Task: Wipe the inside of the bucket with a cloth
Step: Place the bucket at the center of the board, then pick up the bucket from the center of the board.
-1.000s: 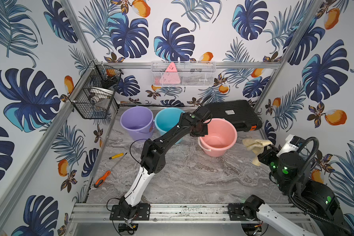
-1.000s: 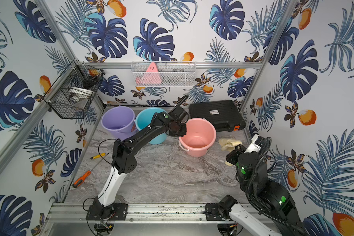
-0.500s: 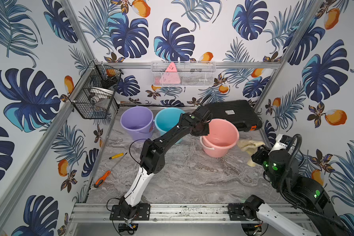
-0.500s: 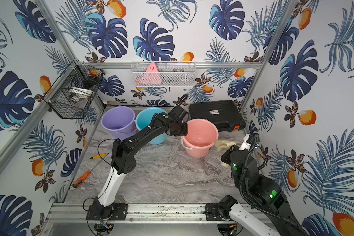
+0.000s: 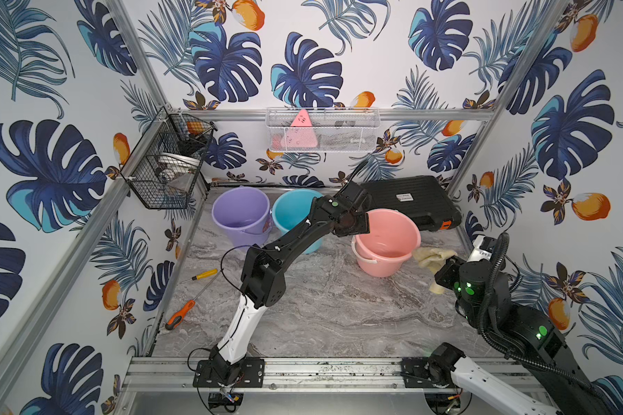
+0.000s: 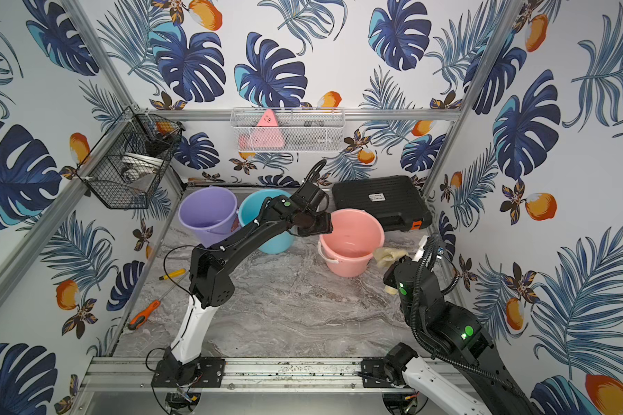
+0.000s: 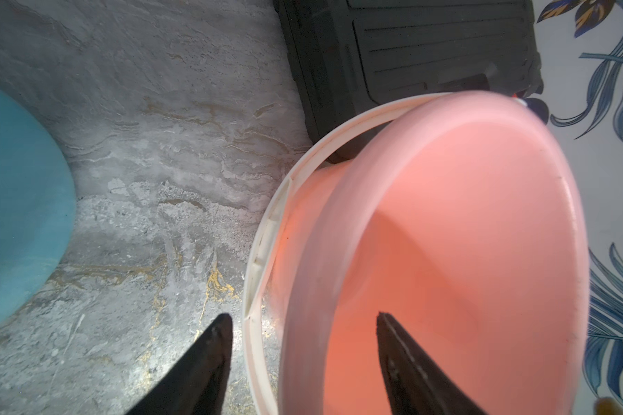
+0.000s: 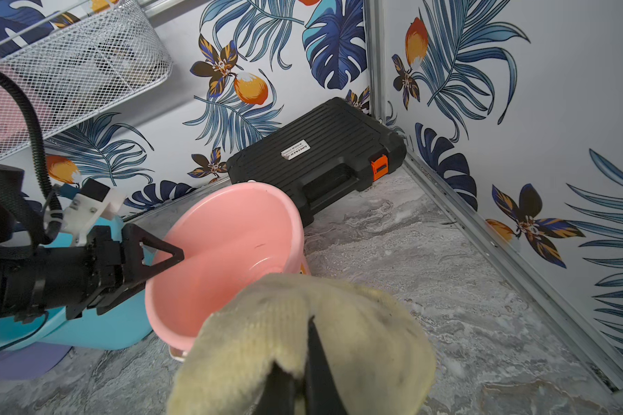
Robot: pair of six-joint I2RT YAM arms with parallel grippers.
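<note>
The cloth (image 8: 303, 323) is a pale yellow rag, ribbed and faintly smudged. It is bunched and drapes to either side of my right fingers (image 8: 317, 370), which are pinched tight on its fold. It hangs just short of the pink bucket (image 8: 231, 222), whose mouth opens right ahead of those fingertips, ready for the wipe. My left fingers (image 7: 209, 359) stand wide apart, straddling the opposite rim, one inside and one outside, gripping nothing. I judge they have just let go of it and are lifting away.

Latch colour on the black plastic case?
Orange. The small plastic latch shows best in the right wrist view.
</note>
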